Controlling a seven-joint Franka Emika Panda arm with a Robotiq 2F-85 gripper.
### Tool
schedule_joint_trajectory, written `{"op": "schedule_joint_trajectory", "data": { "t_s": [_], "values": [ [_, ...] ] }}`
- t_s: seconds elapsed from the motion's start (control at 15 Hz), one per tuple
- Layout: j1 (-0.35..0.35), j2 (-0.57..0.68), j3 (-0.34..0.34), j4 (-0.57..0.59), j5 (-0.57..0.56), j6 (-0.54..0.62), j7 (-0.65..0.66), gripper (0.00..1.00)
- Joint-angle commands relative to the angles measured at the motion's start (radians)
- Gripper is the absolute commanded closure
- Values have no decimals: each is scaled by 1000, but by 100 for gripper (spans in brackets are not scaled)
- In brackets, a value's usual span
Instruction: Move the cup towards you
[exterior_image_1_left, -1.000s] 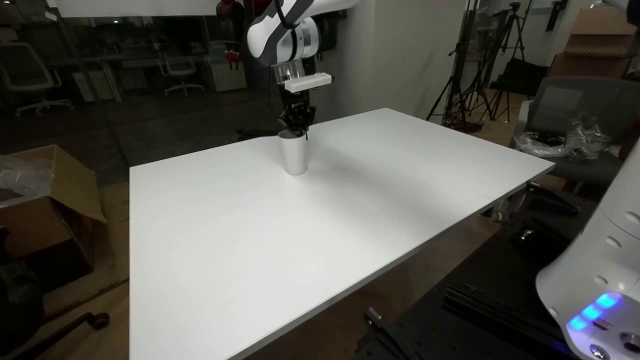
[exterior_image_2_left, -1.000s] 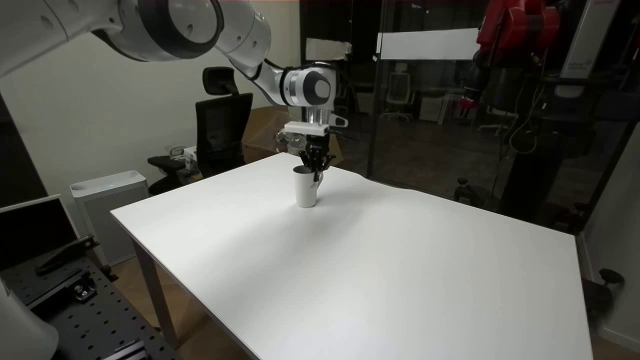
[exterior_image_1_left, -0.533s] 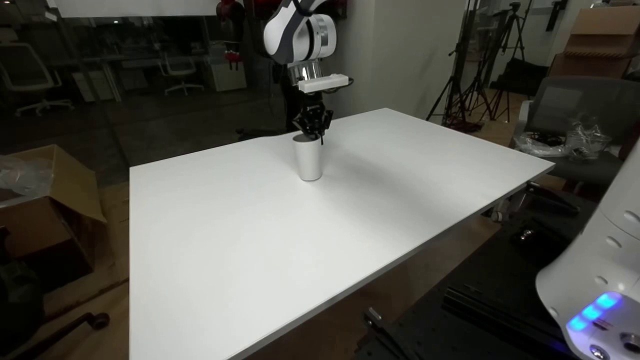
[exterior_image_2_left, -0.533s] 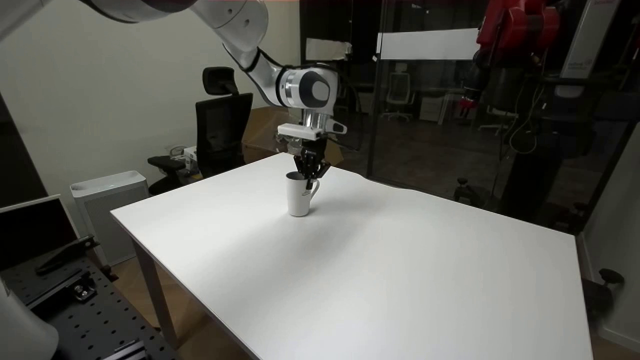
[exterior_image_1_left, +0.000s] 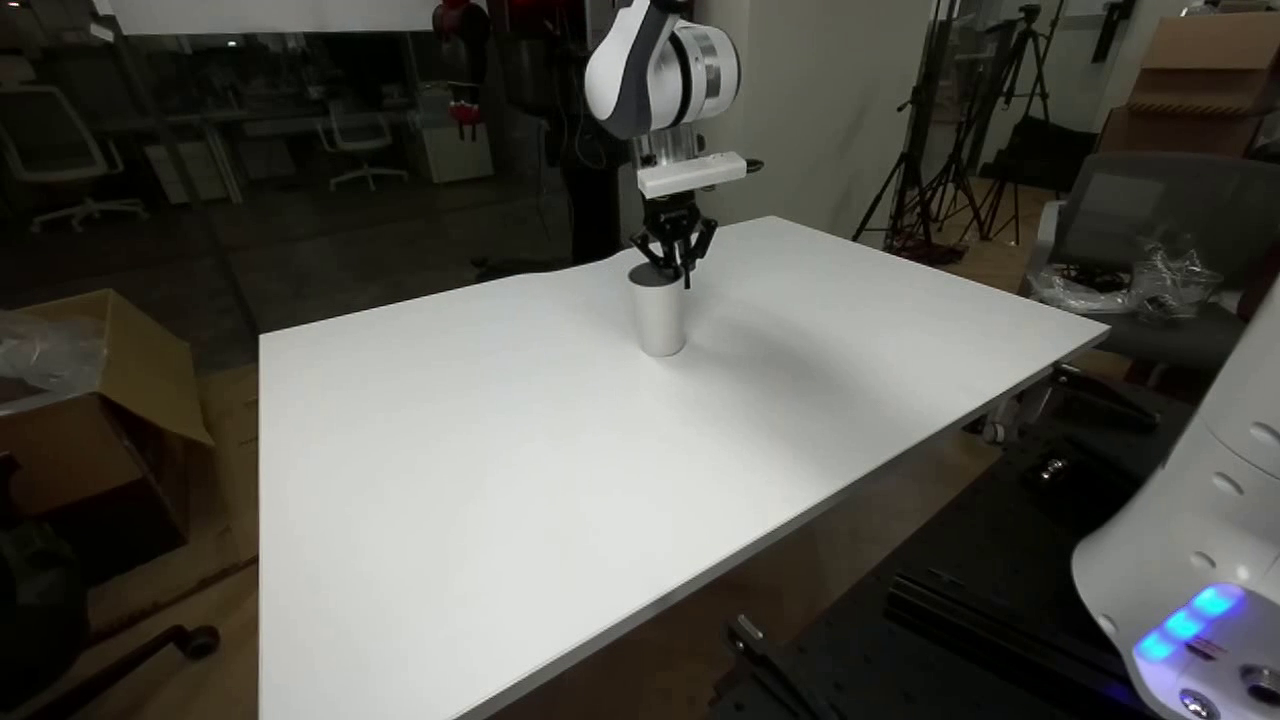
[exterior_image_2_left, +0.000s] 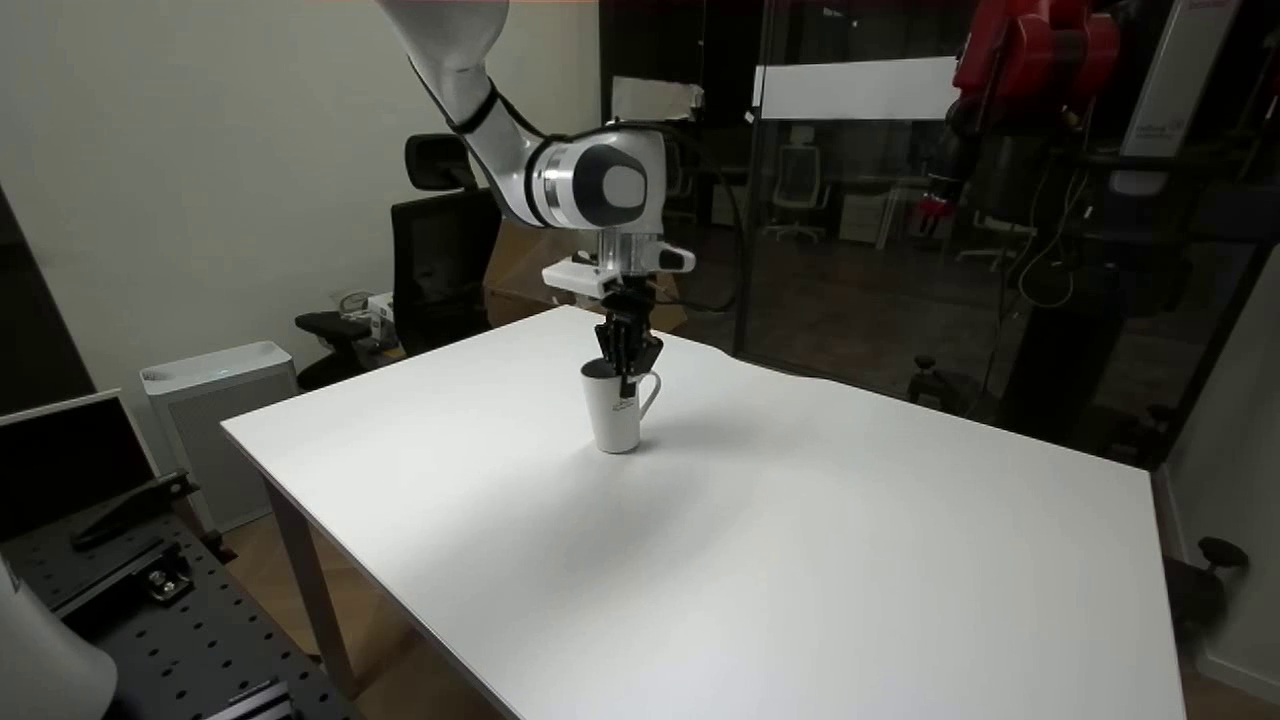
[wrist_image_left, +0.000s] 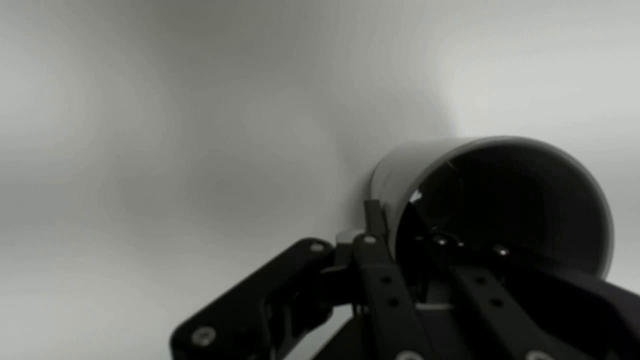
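The white cup (exterior_image_2_left: 606, 418) is dark inside. Mid-frame in both exterior views, the pincer (exterior_image_1_left: 679, 271) above pinches its rim.

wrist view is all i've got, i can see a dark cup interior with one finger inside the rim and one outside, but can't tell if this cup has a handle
Observer: Yes, it's a mug: an exterior view shows its white handle looping out close beside the outer finger.
Operator: ok good, and is the outside of it plain or marked, my angle only gets a blank bit of wall
Observer: Marked. An exterior view shows small dark print on the outside just below that fingertip, too small to read from here.
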Motion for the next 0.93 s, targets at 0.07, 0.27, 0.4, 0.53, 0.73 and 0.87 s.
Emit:
{"op": "schedule_joint_trajectory", "data": {
  "t_s": [0.07,0.27,0.4,0.53,0.73,0.87],
  "values": [
    [24,-167,-44,-305,-16,176,116,97],
    [-9,-259,-25,-474,27,280,76,97],
    [-54,-306,16,-557,100,336,5,97],
    [-93,-339,53,-617,180,372,-68,97],
    [-151,-373,109,-675,298,391,-189,97],
    [-183,-383,139,-678,359,370,-273,64]
  ]
}}
